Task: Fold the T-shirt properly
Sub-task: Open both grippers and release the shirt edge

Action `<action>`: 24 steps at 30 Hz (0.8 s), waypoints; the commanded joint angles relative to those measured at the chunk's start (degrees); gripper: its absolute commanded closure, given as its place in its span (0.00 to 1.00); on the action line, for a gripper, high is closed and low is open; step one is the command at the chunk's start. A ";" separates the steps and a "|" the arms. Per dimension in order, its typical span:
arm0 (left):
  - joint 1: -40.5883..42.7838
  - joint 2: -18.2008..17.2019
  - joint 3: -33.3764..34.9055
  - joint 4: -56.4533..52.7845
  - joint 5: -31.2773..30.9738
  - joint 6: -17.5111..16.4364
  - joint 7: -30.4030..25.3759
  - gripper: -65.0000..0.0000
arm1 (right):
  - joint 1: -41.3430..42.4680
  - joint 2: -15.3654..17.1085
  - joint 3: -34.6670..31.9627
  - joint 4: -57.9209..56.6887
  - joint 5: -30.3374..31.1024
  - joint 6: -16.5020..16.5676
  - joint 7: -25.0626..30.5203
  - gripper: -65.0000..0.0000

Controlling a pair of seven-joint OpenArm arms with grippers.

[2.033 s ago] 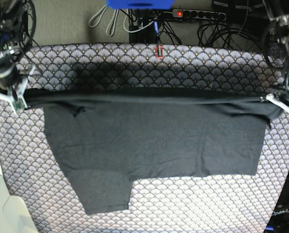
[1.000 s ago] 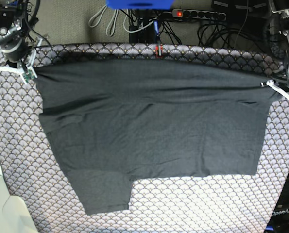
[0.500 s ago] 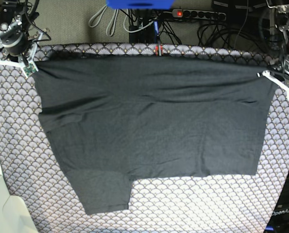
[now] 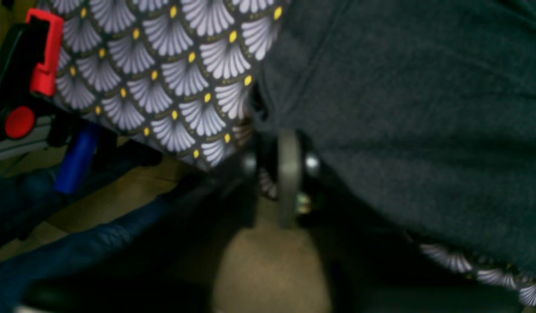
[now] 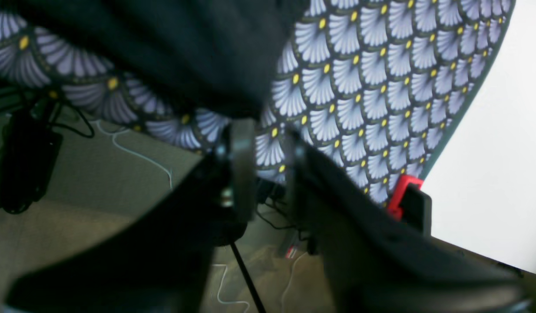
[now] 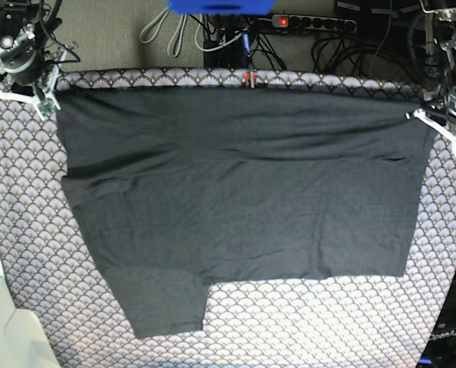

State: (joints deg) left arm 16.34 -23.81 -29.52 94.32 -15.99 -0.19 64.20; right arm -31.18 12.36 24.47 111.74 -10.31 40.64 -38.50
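The dark grey T-shirt [image 6: 243,199] lies spread flat on the scallop-patterned tablecloth [image 6: 327,322], its top edge along the far side of the table and one sleeve pointing toward the near edge. My right gripper [image 6: 44,96] hovers at the shirt's far left corner. In the right wrist view its fingers [image 5: 244,161] stand apart with only tablecloth between them, and the T-shirt [image 5: 185,43] edge lies just beyond the tips. My left gripper [image 6: 434,126] is at the far right corner. In the left wrist view the left gripper [image 4: 270,174] is slightly open beside the T-shirt [image 4: 402,108] corner, holding nothing.
A red clamp [image 6: 250,78] grips the table's far edge at the middle. Behind it are cables and a power strip [image 6: 312,23]. More red clamps [image 4: 42,56] [image 5: 402,191] sit at the table's corners. A white object [image 6: 5,330] stands at the near left.
Both arms carried the shirt's lifted edge to the far side of the table and laid it flat. Both grippers then opened and let go of the corners.
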 commanded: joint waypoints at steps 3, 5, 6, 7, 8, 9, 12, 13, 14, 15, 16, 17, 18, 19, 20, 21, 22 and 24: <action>-0.03 -1.29 -0.33 1.02 0.47 0.23 -0.25 0.62 | -0.16 0.61 0.63 0.92 -0.29 -0.64 0.22 0.60; -0.03 -1.37 -0.42 1.19 0.47 0.23 -0.16 0.57 | -0.16 0.26 2.74 0.92 -0.29 -0.64 0.22 0.56; 0.06 -1.37 -0.50 1.28 0.47 0.23 -0.16 0.55 | -0.07 -0.62 4.50 0.92 -0.29 -0.64 0.22 0.55; 0.06 -1.46 -0.59 1.37 0.47 0.23 -0.16 0.54 | 0.19 -1.33 6.34 0.92 -0.29 -0.64 0.48 0.55; 0.15 -1.46 -0.68 1.37 0.47 0.23 -0.16 0.53 | 0.28 -1.50 7.66 0.92 -0.29 -0.64 0.48 0.55; 0.59 -1.46 -0.77 1.46 0.47 0.23 -0.16 0.52 | 0.37 -1.50 8.89 0.92 -0.20 -0.64 0.65 0.55; 1.29 -1.46 -0.94 2.86 0.47 0.23 -0.16 0.51 | 0.37 -1.33 10.21 0.92 -0.20 -0.64 0.65 0.55; 1.64 -1.46 -0.94 3.65 0.56 0.23 -0.16 0.51 | 0.45 -1.24 10.21 0.92 -0.20 -0.64 0.65 0.55; 2.08 -1.46 -0.94 4.53 0.56 0.23 -0.16 0.51 | 0.54 -1.24 10.21 0.92 -0.29 -0.64 0.65 0.55; 2.34 -1.46 -1.03 5.59 0.56 0.23 -0.16 0.51 | 0.98 -0.62 10.12 0.92 -0.38 -0.64 0.65 0.55; 2.34 -1.46 -1.12 7.08 0.56 0.23 -0.16 0.51 | 2.12 -0.27 10.12 0.92 -0.38 -0.64 0.30 0.55; 2.34 -1.37 -1.82 8.14 0.56 0.23 -0.16 0.51 | 3.18 -0.10 10.12 0.92 -0.46 -0.64 0.22 0.55; 2.17 -1.11 -2.79 9.02 0.56 0.23 -0.16 0.51 | 4.23 -0.10 10.12 0.92 -0.46 -0.64 0.13 0.55; 1.99 -1.11 -3.58 9.72 0.56 0.23 -0.16 0.51 | 5.38 -0.01 9.95 0.92 -0.46 -0.64 0.13 0.55; 1.73 -1.11 -4.20 10.34 0.56 0.23 -0.51 0.51 | 6.87 0.17 9.77 0.92 -0.55 -0.64 0.13 0.55; 0.76 -1.11 -4.37 10.78 0.56 0.23 -0.78 0.51 | 8.63 0.26 9.69 0.92 -0.55 -0.64 -0.31 0.55; -0.73 -1.11 -4.46 10.95 0.56 0.23 -0.78 0.51 | 10.65 0.26 9.51 0.92 -0.55 -0.64 -1.10 0.55; -4.60 -1.11 -4.55 10.69 0.65 0.23 -0.78 0.51 | 15.22 0.43 8.01 0.92 -0.55 -0.64 -3.13 0.55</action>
State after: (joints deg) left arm 12.47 -23.64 -33.65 104.05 -15.40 -0.30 64.75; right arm -16.43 11.75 32.38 111.74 -11.42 40.40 -43.09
